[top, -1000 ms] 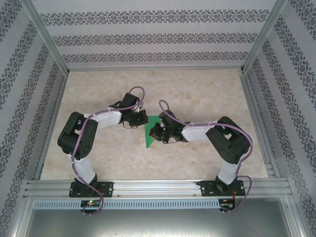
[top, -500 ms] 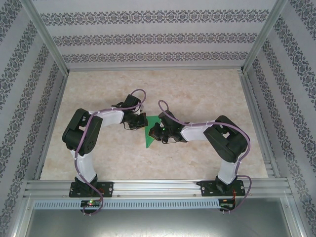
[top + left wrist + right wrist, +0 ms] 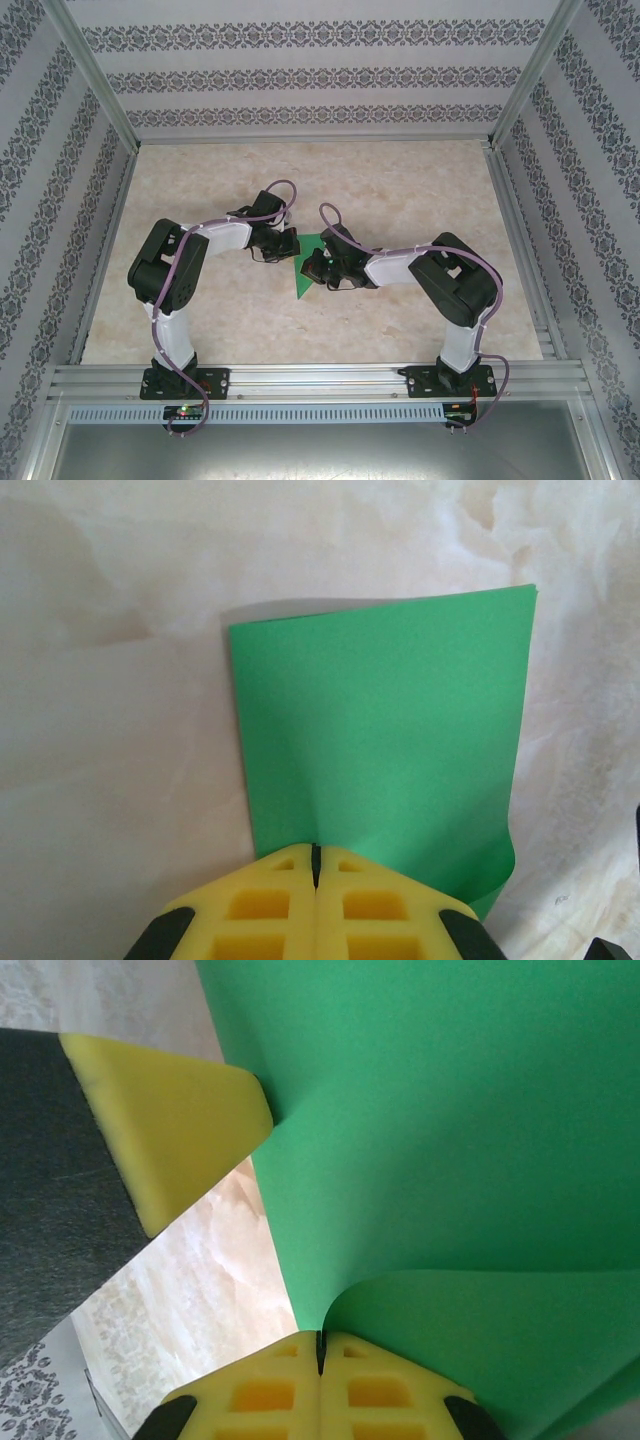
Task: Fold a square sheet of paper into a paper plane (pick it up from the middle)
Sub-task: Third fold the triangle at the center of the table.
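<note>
The green sheet (image 3: 300, 280) is bright, plain and matte. It is folded over on itself: the left wrist view shows it as an upright oblong (image 3: 385, 740) with two layers meeting at the top right corner and its lower right corner curling up. From the right wrist its broad face (image 3: 450, 1110) bends into a soft roll along the lower edge.

It sits at the middle of the table (image 3: 400, 190), between the two arms and partly lifted. The left pincer (image 3: 287, 243) has its yellow tips pressed together on the sheet's edge. The right pincer (image 3: 315, 268) is likewise closed on the rolled part, with the paper running into the seam between its tips (image 3: 320, 1345). A left pincer finger (image 3: 170, 1130) touches the sheet's side edge.

The table is pale beige with a marbled pattern. It is ringed by an aluminium frame (image 3: 320, 380) and walls (image 3: 320, 70) papered in grey ornamental stripes.

From above, the visible green is wide at the far end and narrows to a point toward the near edge. Its long axis runs far to near, leaning slightly left.
</note>
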`<action>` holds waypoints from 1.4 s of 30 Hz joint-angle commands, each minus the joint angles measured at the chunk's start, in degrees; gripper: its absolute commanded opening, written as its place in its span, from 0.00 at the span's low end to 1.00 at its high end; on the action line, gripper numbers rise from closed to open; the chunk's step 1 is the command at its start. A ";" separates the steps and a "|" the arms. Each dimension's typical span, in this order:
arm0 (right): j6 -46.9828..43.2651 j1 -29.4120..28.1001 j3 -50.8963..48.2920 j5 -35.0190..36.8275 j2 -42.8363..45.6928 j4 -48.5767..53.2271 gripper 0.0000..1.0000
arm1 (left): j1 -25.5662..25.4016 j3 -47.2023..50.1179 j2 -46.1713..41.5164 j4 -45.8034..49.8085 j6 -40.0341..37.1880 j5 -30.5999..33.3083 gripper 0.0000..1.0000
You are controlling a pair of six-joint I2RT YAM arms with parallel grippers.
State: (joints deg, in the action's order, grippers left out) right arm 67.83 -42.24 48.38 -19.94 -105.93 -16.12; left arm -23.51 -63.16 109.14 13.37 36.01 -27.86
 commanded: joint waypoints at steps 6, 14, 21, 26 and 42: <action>1.01 0.21 0.06 2.91 -0.33 -0.84 0.03 | 0.30 -0.22 2.48 3.91 -0.51 1.41 0.02; 1.93 0.34 -1.16 4.34 0.44 -1.41 0.03 | 0.30 -0.13 2.70 4.12 -0.48 1.65 0.02; 2.30 0.32 -1.40 4.57 0.11 -1.48 0.03 | 0.25 0.04 2.76 4.04 -0.40 1.42 0.02; 2.22 0.32 -1.29 4.40 -0.15 -1.50 0.03 | 0.30 0.14 2.83 4.06 -0.36 1.40 0.02; 2.22 0.34 -0.76 3.33 -1.91 -2.27 0.03 | 0.30 0.21 2.89 3.97 -0.37 1.24 0.01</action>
State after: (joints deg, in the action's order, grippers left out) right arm 69.34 -42.22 47.81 -17.41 -106.69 -18.11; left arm -23.51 -63.40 109.40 13.50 36.03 -28.08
